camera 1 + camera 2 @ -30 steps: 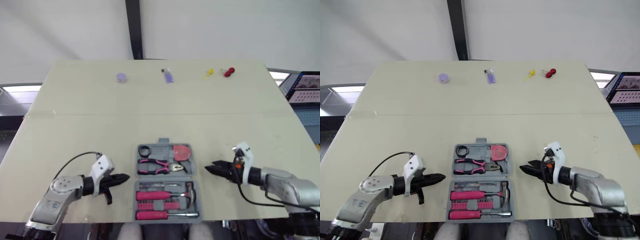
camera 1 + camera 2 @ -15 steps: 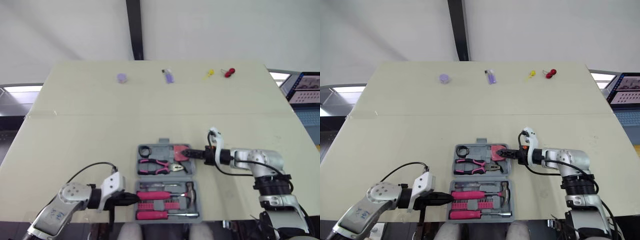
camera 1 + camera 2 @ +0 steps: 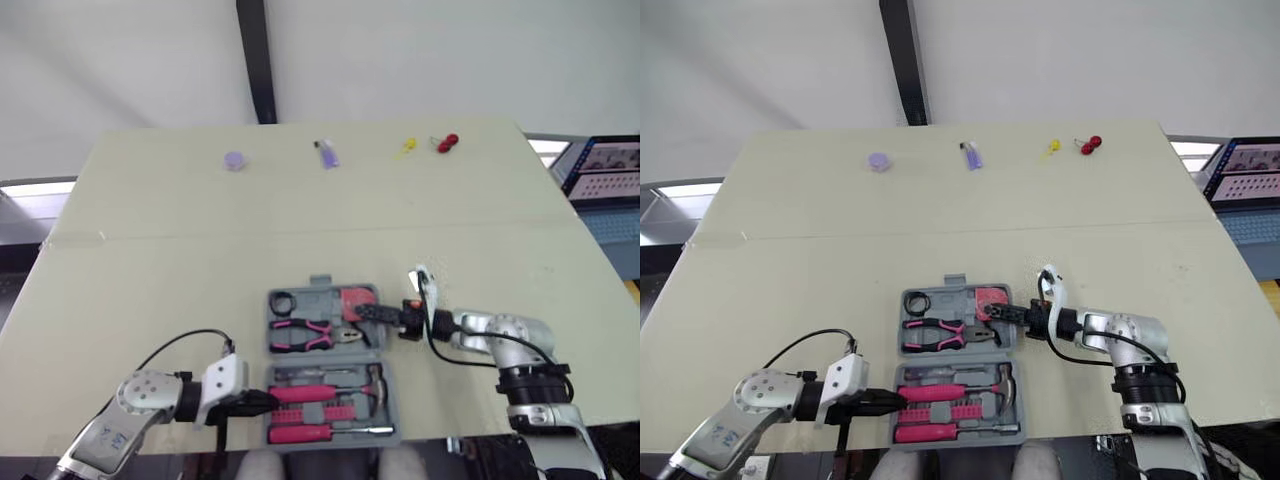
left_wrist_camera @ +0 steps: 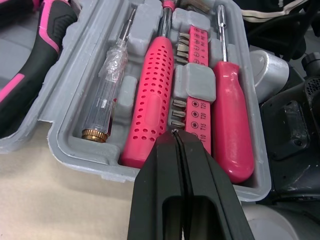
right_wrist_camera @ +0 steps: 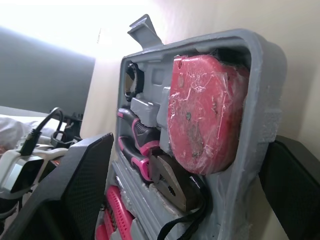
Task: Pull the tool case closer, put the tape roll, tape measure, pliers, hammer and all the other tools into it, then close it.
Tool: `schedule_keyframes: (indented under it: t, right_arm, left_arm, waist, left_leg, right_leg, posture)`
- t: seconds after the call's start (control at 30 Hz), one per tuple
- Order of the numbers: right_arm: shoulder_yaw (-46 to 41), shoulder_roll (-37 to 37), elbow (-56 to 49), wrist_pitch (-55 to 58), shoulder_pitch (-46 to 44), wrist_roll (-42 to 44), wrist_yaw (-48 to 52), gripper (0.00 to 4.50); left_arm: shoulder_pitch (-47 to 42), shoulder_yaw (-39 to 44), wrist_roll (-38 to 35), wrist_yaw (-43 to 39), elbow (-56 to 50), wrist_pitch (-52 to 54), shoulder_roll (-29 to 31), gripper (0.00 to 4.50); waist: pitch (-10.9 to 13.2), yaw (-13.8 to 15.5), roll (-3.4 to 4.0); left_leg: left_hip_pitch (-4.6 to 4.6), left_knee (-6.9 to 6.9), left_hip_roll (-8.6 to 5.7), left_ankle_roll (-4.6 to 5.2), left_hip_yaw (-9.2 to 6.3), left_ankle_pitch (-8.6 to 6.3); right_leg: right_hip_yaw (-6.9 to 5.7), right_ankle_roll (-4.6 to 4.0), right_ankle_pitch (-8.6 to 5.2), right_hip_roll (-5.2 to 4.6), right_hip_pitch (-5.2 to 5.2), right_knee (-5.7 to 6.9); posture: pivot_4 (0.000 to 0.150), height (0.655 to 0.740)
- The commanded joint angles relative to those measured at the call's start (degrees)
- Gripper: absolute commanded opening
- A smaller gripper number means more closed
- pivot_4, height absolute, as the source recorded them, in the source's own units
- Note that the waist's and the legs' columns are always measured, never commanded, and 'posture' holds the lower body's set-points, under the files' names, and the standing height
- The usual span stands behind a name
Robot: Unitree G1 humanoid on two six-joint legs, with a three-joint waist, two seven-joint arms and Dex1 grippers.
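The grey tool case [image 3: 322,288] lies open near the table's front edge. Its far half holds the black tape roll [image 3: 283,301], the red tape measure [image 3: 356,300] and the pink-handled pliers [image 3: 308,333]. In the near half lie the hammer [image 3: 377,378] and two screwdrivers, one pink and one clear. My right gripper [image 3: 364,311] is open, its fingers [image 5: 75,195] standing either side of the far half's right rim by the tape measure [image 5: 202,112]. My left gripper [image 3: 266,399] is shut, with its tips [image 4: 176,134] at the left wall of the near half.
Small items line the table's far edge: a purple disc [image 3: 234,160], a purple piece [image 3: 326,153], a yellow piece [image 3: 407,146] and a red piece [image 3: 447,142]. The case's near half reaches the table's front edge. A screen [image 3: 600,170] stands off the table's right.
Both grippers have come in from beside the case: the right to the far half's right rim, the left to the near half's left wall. The camera has shifted slightly.
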Motion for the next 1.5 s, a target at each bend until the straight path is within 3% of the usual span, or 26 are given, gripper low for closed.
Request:
schedule_keyframes:
  t: [0.03, 0.3, 0.7, 1.5]
  right_arm:
    - [-0.7, -0.8, -4.4, 0.3, -0.1, 4.4, 5.1, 4.47]
    - [-0.8, -4.3, -6.0, 0.1, -0.4, 6.1, 8.3, 4.47]
    - [5.7, -7.3, -1.2, -7.2, -2.0, -0.3, 13.5, 4.47]
    - [10.3, -16.2, -7.9, -7.0, -7.2, 0.3, 26.7, 4.47]
  left_arm:
    - [2.9, 0.2, 1.6, 1.0, 6.5, 0.7, -0.3, 0.0]
    - [6.5, 2.5, -0.2, 2.0, 7.7, -1.4, -3.0, 0.0]
    - [7.7, 3.5, -0.7, 3.6, 6.7, -2.0, -5.5, 0.0]
    - [8.7, 6.8, -5.6, 4.6, 7.8, -0.3, -10.2, 0.0]
  waist:
    - [0.0, -0.2, 0.03]
    - [0.0, -0.7, 0.08]
    - [0.0, -0.9, 0.1]
    - [0.0, -0.6, 0.11]
  left_leg:
    - [0.0, -0.01, 0.0, 0.0, 0.0, 0.0]
    - [0.0, -0.01, 0.0, 0.0, 0.0, 0.0]
    - [0.01, -0.01, 0.0, 0.0, -0.01, 0.0]
    - [0.0, 0.08, 0.0, 0.0, -0.05, 0.0]
  right_leg:
    - [0.0, 0.0, 0.0, 0.0, -0.01, 0.0]
    - [0.0, 0.0, 0.0, -0.01, 0.0, 0.01]
    - [0.0, 0.0, 0.0, -0.01, 0.0, 0.0]
    - [-0.01, 0.0, 0.0, -0.02, 0.08, -0.02]
  posture:
    - [0.15, 0.74]
    - [0.15, 0.74]
    - [0.15, 0.74]
    - [0.15, 0.74]
